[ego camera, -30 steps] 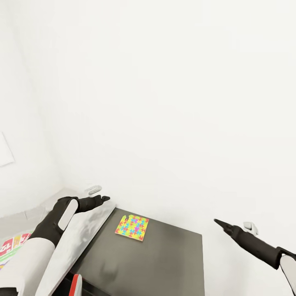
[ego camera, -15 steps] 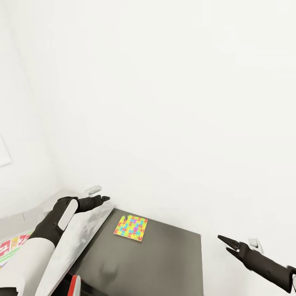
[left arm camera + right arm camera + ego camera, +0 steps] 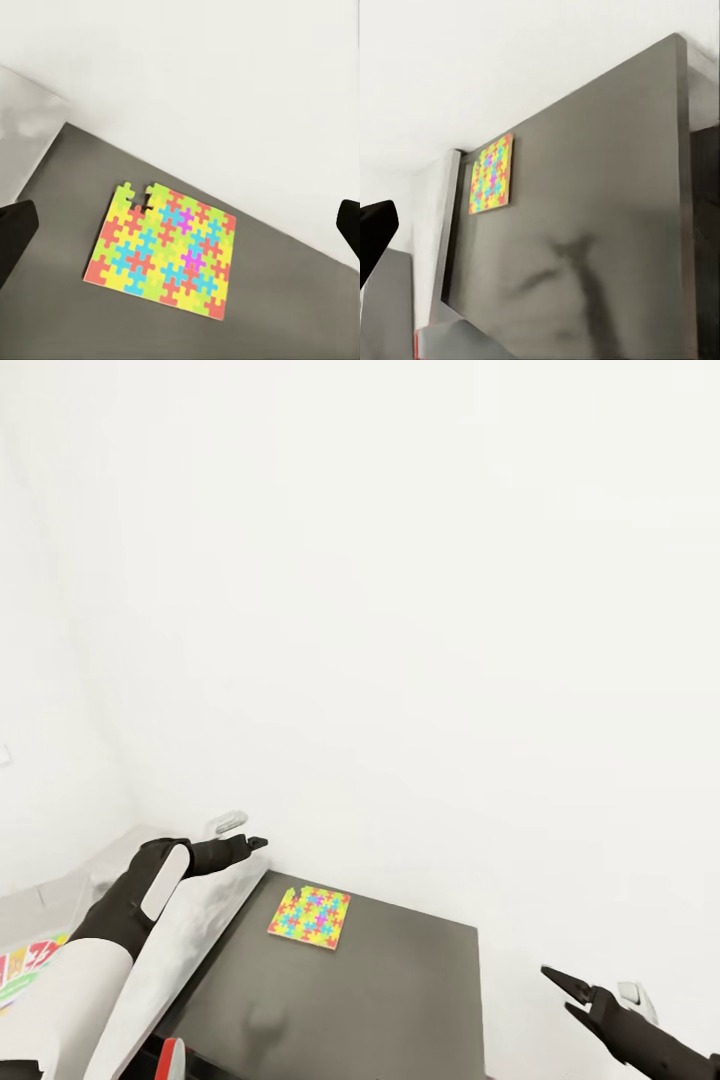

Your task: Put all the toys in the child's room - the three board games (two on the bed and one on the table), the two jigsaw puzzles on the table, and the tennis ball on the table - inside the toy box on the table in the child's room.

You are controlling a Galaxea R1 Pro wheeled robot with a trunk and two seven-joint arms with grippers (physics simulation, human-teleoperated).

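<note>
The right gripper (image 3: pixel 563 990) has sunk lower, jaws spread and empty like the left gripper (image 3: pixel 252 843), leaving the bright multicoloured flat jigsaw puzzle (image 3: pixel 310 917) ungrasped on the dark-grey cabinet top (image 3: pixel 380 990)

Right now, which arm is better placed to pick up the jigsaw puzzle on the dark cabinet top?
Probably the left. Its gripper hovers near the jigsaw puzzle, fingers open. The right gripper is past the dark cabinet top's right edge.
</note>
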